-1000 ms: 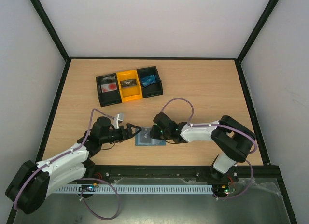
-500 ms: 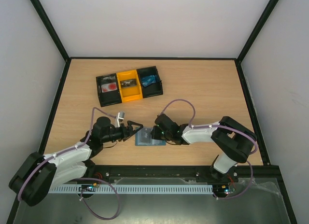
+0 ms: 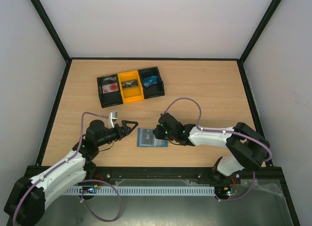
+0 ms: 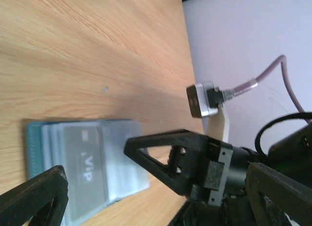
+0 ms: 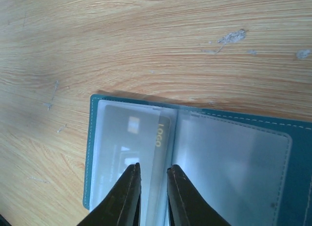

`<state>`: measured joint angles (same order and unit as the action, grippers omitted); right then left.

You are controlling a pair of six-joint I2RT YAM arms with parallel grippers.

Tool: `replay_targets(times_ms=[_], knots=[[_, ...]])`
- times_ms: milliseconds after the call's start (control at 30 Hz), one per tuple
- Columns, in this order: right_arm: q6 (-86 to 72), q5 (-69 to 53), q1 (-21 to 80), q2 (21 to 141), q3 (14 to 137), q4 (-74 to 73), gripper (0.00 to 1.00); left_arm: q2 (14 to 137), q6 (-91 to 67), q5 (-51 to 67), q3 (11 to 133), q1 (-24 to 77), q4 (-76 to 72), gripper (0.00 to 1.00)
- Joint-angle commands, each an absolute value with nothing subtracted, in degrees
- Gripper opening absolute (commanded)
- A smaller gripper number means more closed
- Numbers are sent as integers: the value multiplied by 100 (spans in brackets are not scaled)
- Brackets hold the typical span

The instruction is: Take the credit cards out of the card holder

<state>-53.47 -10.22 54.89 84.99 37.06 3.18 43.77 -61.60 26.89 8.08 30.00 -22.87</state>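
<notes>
The right gripper (image 5: pixel 152 166) sat low over the holder (image 5: pixel 234 162). Its two fingers (image 5: pixel 127 197) were close together, with only a thin gap. They stood on each side of the edge of a clear sleeve. I could not tell if they pinched it. The holder lay open and flat on the table (image 3: pixel 204 89), between the two grippers. A pale grey LOGO card (image 5: pixel 139 133) sat under the sleeve, inside its slot.

The left gripper (image 3: pixel 133 126) was just left of the holder and did not touch it. Its jaws were spread wide with nothing in them.

Only the right wrist view showed the word LOGO. Only the left wrist view showed a VIP card (image 4: pixel 83 170) in the holder, with the right gripper's tip down beside it. I could not tell if the two were one card.

Only the top view showed both arms and the tray (image 3: pixel 132 98). The tray sat far back, well apart from the holder. It had three boxes: black, yellow, black. Something red lay in the left box and something blue in the right.

The table was light wood with small scuffs. White walls (image 3: pixel 156 21) and black frame bars (image 3: pixel 48 26) stood around it.
</notes>
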Motion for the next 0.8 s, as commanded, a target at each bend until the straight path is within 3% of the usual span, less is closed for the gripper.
replay_targets(times_ms=[0,367,767], knots=[[-5632,-1009,5619,8381,3836,308,18,3943,-5698,2475,1221,2714,-770,100],[-6132,-802,5787,8381,3751,652,19,3797,-4773,2272,2505,2601,923,100],[-6242,-879,5941,8787,3786,863,19,4022,-4666,2500,2707,2597,794,100]])
